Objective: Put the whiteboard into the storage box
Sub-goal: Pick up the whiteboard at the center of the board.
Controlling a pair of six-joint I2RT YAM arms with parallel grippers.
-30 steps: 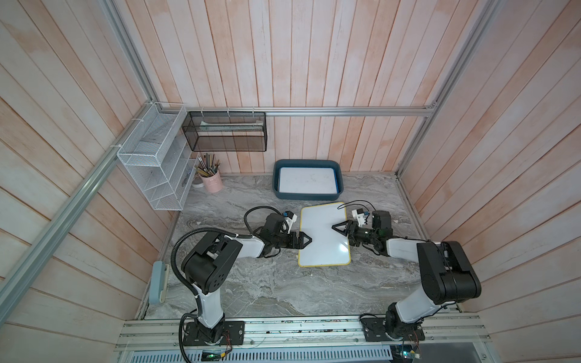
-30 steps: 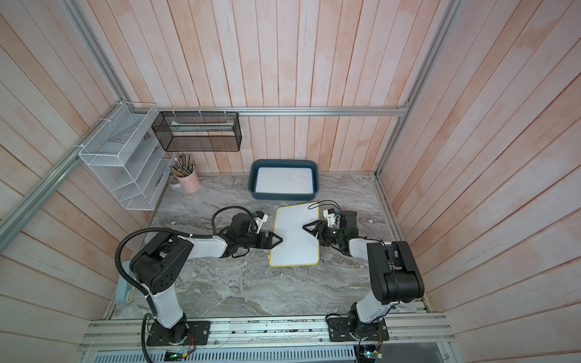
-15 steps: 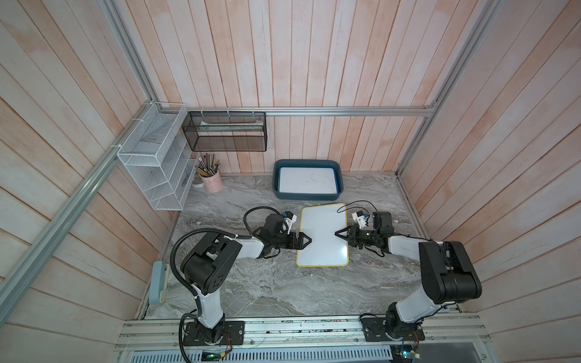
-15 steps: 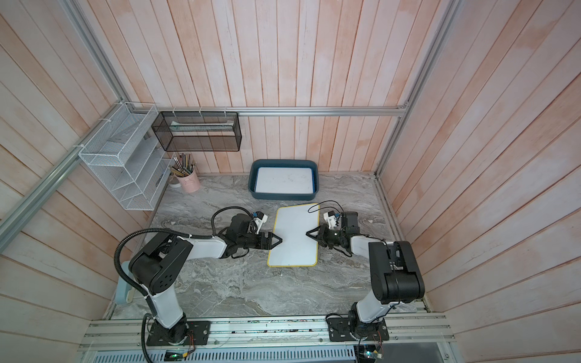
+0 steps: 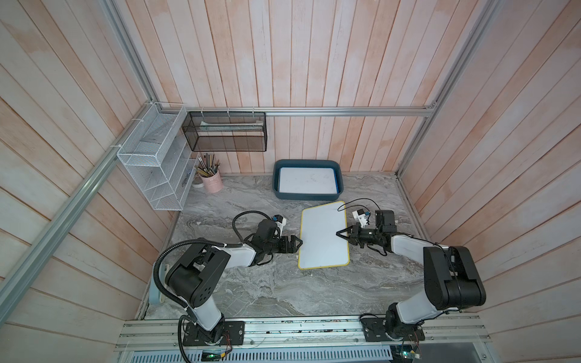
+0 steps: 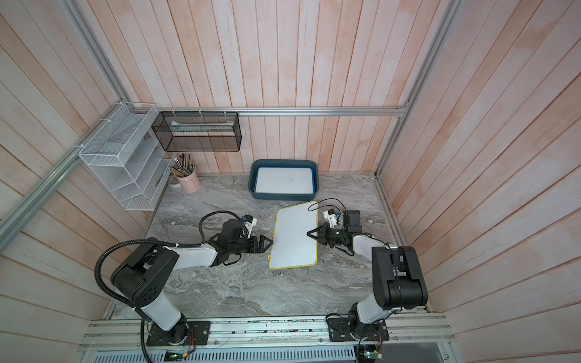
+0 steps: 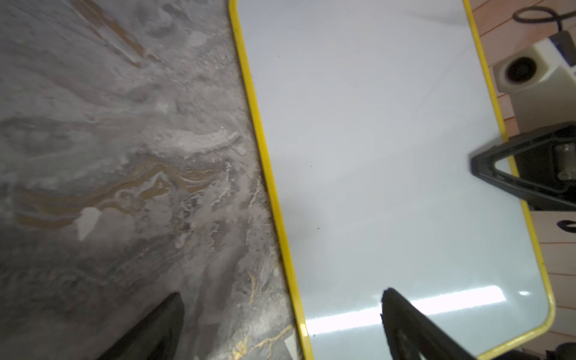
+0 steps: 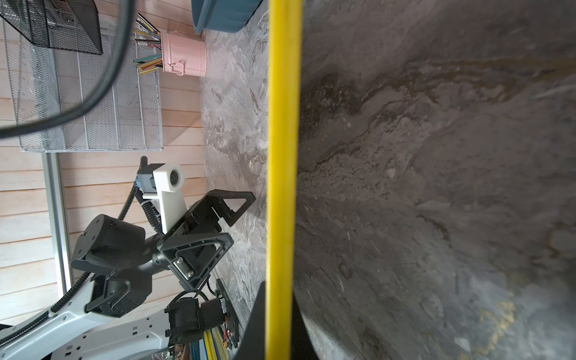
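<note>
Right gripper pinched shut on the right long edge of the yellow-framed whiteboard, yellow frame running straight between its fingers in the right wrist view. Left gripper spread wide at the opposite long edge, one finger above the white face, the other above the marble tabletop, gripping nothing. Likely to sag or swivel if lifted by that single thin-edge pinch; may slide out, smooth frame giving little purchase. May also snag on the near wall of the teal storage box, already holding a blue-framed board and leaving little spare room. Whiteboard spanning the gap between both grippers, far short end just beside the box, contact impossible to tell
</note>
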